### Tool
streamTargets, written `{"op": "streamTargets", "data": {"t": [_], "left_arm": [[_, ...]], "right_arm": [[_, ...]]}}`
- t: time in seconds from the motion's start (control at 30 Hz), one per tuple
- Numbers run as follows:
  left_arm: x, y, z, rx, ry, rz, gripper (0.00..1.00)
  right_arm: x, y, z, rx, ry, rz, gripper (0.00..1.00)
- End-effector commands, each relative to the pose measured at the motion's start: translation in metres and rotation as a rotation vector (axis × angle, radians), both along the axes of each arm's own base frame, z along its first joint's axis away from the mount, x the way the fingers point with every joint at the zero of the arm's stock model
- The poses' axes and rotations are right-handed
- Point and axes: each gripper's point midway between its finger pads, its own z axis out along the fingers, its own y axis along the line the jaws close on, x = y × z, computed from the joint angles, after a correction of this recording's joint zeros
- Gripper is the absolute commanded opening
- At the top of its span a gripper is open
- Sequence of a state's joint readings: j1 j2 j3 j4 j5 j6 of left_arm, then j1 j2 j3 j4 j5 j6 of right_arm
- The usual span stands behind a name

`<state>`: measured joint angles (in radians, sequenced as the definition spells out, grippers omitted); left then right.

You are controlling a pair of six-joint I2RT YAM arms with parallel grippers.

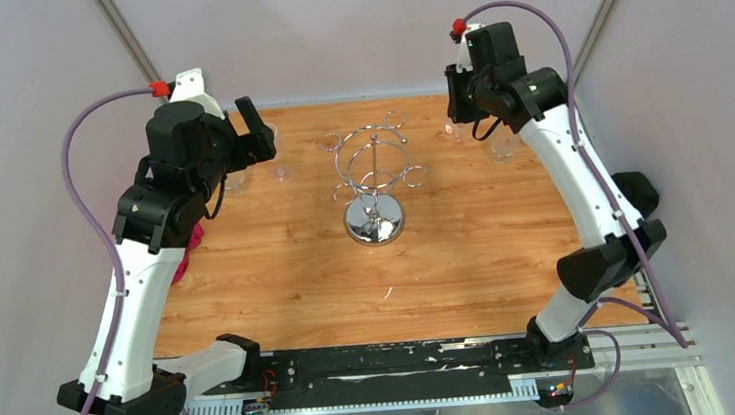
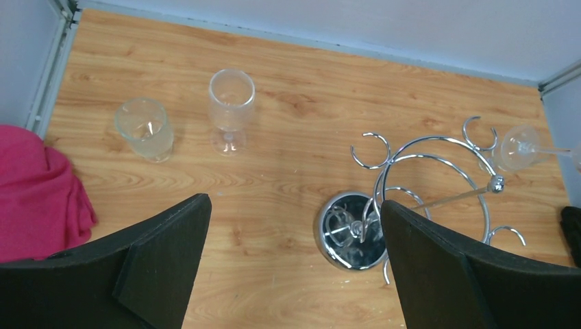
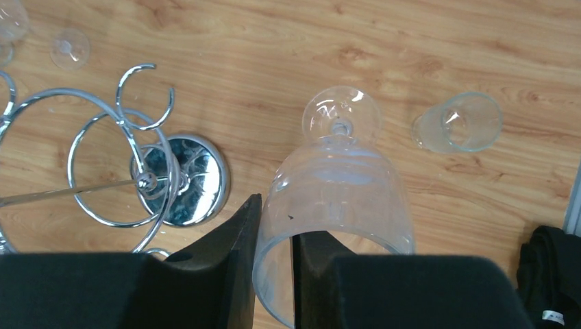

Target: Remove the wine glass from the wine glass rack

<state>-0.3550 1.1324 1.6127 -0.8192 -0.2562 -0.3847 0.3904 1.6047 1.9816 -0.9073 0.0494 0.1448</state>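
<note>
The right claw (image 3: 277,229) is nearly closed and pinches the wall of the wine glass (image 3: 342,178) at the rim, with one finger inside the bowl and the other outside. The glass hangs upright below the claw, mouth up and foot down toward the desk (image 3: 274,55). The rack (image 3: 199,171) stands apart, off to this claw's left, and I can make out no glass in its loops.

So the lifting-off looks done, and the step in hand is setting the glass down. Whether the foot already touches the wood I cannot tell.

The next move calls for a straight, gentle drop until the foot sits flat. The claw should then ease open and rise straight up, so the inner finger leaves the bowl without catching the rim and tipping it. Another glass (image 3: 458,122) stands near this claw's right, so there is little room to drift that way.

The left claw (image 2: 294,202) is spread wide and holds nothing, hovering over bare wood. The rack's mirrored base is just by its right finger. A squat glass (image 2: 145,128) and a stemmed glass (image 2: 231,103) stand beyond its left finger, and a pink cloth (image 2: 38,192) lies further out on that side.

All the glasses look empty. The held one has nothing in it but the claw's finger, and the one beside it and the two by the left claw show only clear glass.
</note>
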Motion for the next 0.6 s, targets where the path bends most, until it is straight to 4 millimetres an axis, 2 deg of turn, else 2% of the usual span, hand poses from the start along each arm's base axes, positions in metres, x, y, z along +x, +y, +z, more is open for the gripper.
{"op": "streamTargets", "data": {"t": [0.0, 0.13, 0.57], "left_arm": [[-0.002, 0.007, -0.006, 0.041, 0.013, 0.015, 1.0], [-0.003, 0.013, -0.006, 0.061, 0.009, 0.037, 1.0], [0.001, 0.023, -0.02, 0.117, 0.036, 0.079, 1.0]], "right_arm": [[0.009, 0.002, -0.018, 0.004, 0.062, 0.041, 0.0], [0.021, 0.004, -0.046, -0.005, 0.125, 0.049, 0.0], [0.043, 0.006, -0.105, -0.016, 0.266, 0.059, 0.0]]}}
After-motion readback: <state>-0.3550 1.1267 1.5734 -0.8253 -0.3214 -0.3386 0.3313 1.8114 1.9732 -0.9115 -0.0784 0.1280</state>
